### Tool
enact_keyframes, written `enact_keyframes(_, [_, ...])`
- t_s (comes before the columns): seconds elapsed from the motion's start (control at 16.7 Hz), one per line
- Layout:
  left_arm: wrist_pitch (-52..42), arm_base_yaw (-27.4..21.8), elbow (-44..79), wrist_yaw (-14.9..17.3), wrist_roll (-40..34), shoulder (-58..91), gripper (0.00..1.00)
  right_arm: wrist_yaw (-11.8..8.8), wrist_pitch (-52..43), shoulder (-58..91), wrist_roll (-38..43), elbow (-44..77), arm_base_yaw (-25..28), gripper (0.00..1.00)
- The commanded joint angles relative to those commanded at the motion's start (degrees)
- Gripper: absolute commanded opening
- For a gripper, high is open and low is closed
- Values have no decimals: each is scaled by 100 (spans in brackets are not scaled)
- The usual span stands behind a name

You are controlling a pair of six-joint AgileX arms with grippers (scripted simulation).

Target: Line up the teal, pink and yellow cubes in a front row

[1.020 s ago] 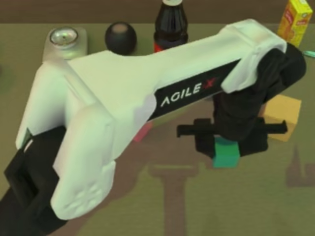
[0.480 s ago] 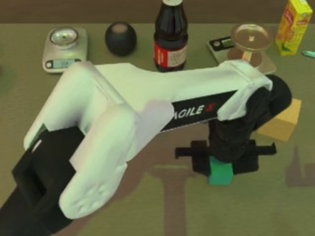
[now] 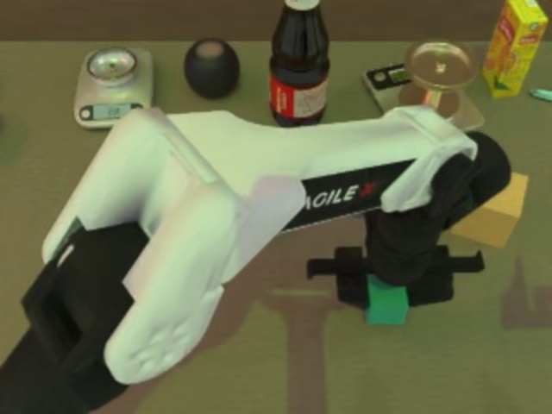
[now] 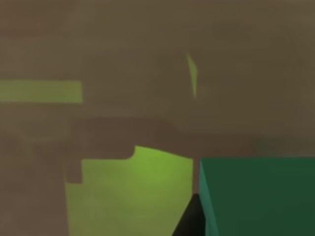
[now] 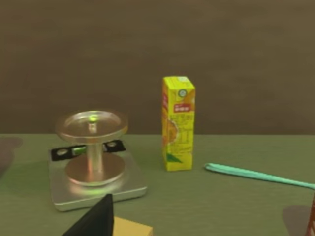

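Now my left claw (image 3: 388, 289) stands over the teal cube (image 3: 385, 304) toward the bench's (image 3: 483, 362) front.

Largest first: my white left arm (image 3: 216, 224) crosses most of the bench, hiding the pink cube. Behind it stand a cola bottle (image 3: 298, 65), two scales (image 3: 110, 82) (image 3: 431, 82) and a juice carton (image 3: 515, 43). The yellow cube (image 3: 493, 211) sits right of my wrist, apart from the teal cube, which I grasp between my fingers. Open bench lies in front and right. I cannot see my right claw.
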Motion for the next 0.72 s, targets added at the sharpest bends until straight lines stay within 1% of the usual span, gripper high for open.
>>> enact_keyframes(0.42, [0, 0, 0, 0, 0, 0, 98, 0, 0, 0, 0, 0, 0, 100])
enact_keyframes(0.48, [0, 0, 0, 0, 0, 0, 100, 0, 0, 0, 0, 0, 0, 100])
enact_keyframes(0.72, [0, 0, 0, 0, 0, 0, 100, 0, 0, 0, 0, 0, 0, 100])
